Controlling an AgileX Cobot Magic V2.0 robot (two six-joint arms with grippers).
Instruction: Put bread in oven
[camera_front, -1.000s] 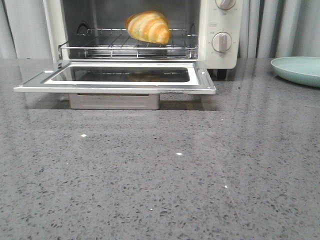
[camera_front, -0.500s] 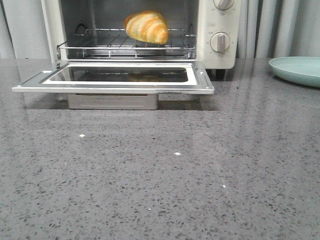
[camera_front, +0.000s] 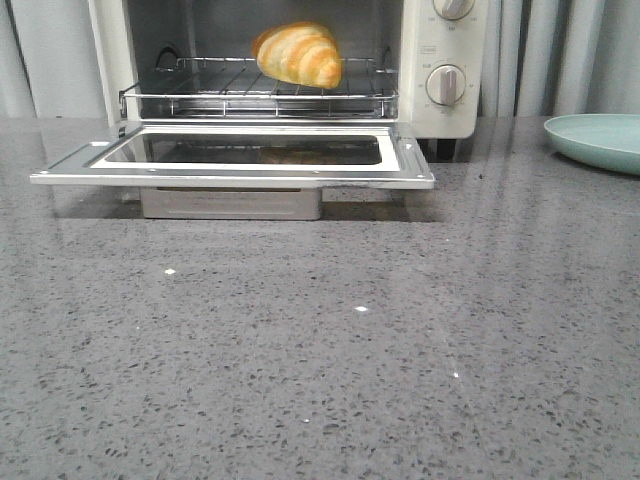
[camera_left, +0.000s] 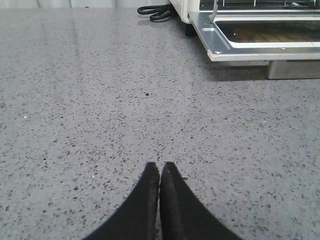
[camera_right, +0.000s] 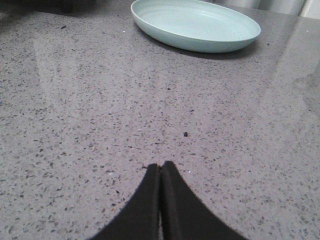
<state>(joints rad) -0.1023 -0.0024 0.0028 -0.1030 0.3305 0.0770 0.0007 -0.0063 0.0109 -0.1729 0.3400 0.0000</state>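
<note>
The golden-yellow striped bread (camera_front: 298, 54) lies on the wire rack (camera_front: 200, 85) inside the cream-white oven (camera_front: 440, 110). The oven's glass door (camera_front: 235, 165) is dropped open and flat; it also shows in the left wrist view (camera_left: 260, 42). My left gripper (camera_left: 160, 165) is shut and empty, low over the grey counter, well short of the oven. My right gripper (camera_right: 160, 164) is shut and empty over the counter, short of the plate. Neither gripper shows in the front view.
A pale green plate (camera_front: 598, 140) sits on the counter to the oven's right and shows in the right wrist view (camera_right: 195, 25). A black cable (camera_left: 155, 11) lies by the oven's left side. Grey speckled counter (camera_front: 320, 350) spreads in front.
Only a slight shake of the front view; the bread, the oven door and the plate keep their places.
</note>
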